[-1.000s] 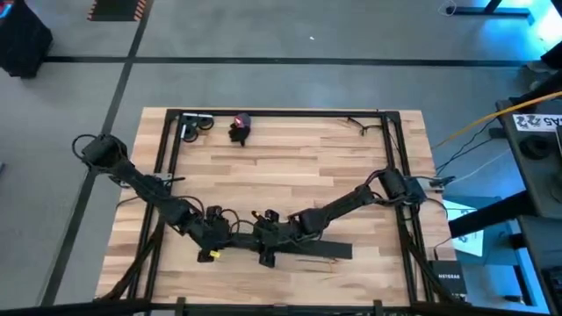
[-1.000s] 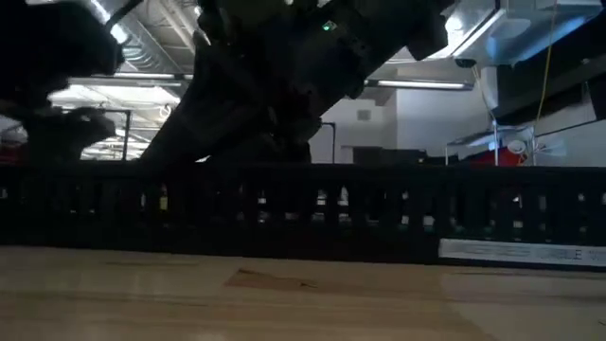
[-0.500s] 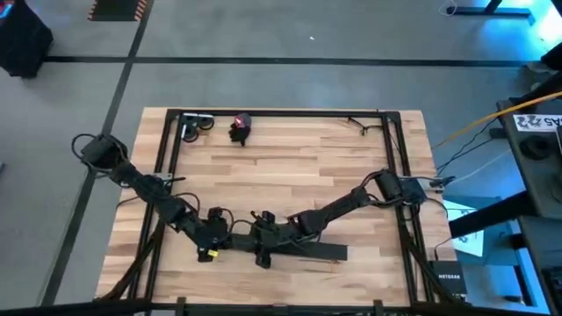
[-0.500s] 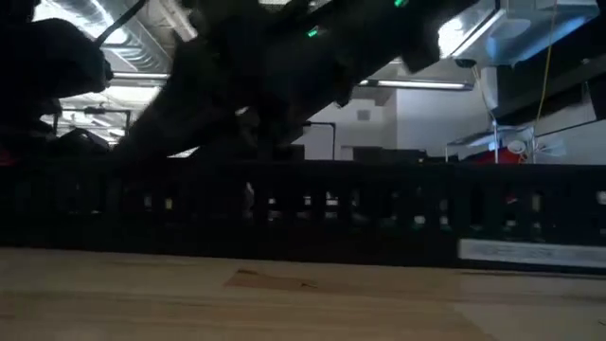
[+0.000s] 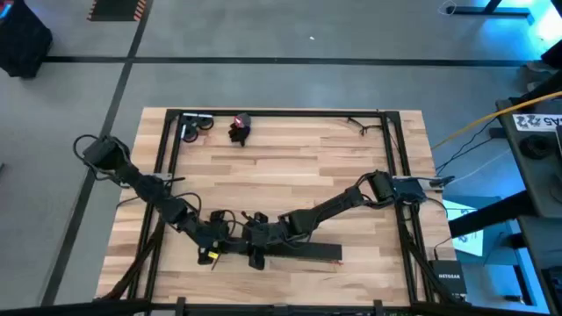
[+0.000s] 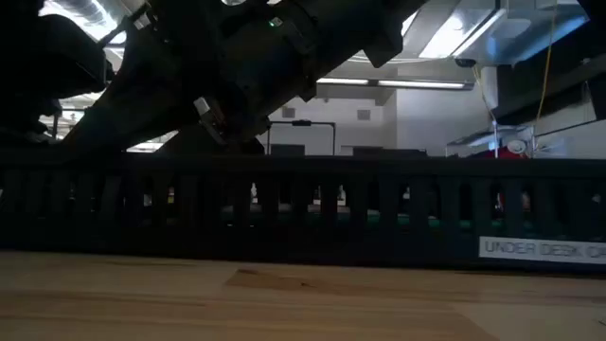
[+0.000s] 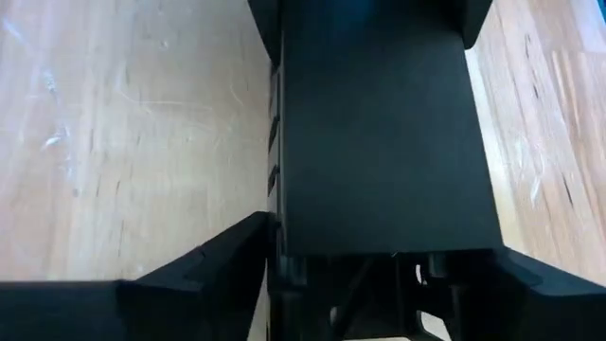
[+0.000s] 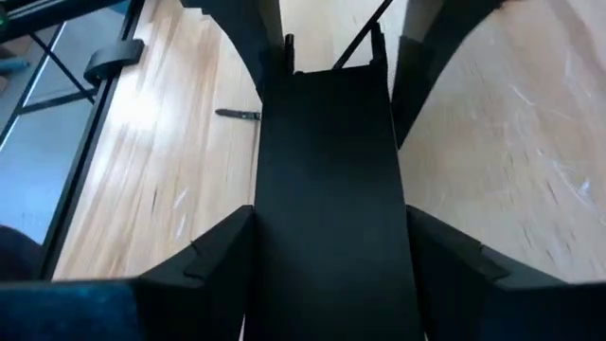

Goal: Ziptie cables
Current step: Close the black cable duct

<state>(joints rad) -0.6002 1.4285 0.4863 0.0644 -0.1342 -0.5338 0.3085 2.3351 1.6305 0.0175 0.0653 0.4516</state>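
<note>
A long flat black bar (image 5: 303,252) lies near the table's front edge, left to right. My left gripper (image 5: 226,242) is shut on its left end, and my right gripper (image 5: 259,248) is shut on it a little further right. In the low view the bar (image 6: 379,218) spans the whole picture, its lower edge at the tabletop. I cannot make out the cables for sure. A small grey curled thing (image 5: 198,124) and a dark thing with a red top (image 5: 239,128) lie at the far left. My left gripper (image 7: 379,275) has the bar's left end (image 7: 379,189) between its two fingers, one on each long side. It comes slanting down from the table's left, pointing along the bar. My right gripper (image 8: 331,265) pinches the bar's two long sides (image 8: 327,170) between its two fingers, close to my left gripper. It comes slanting from the right, pointing along the bar, which runs on past it on both sides.
Thin dark strips (image 5: 360,124) lie at the far right corner. A black frame (image 5: 281,112) runs along the table's far edge and down both sides. A small yellow piece (image 5: 208,256) shows just left of the bar. Bare wood fills the table's middle.
Both grippers have gone a little toward the table's left edge with the black bar. The bar has shifted left lengthwise along the table, still lying left to right.
</note>
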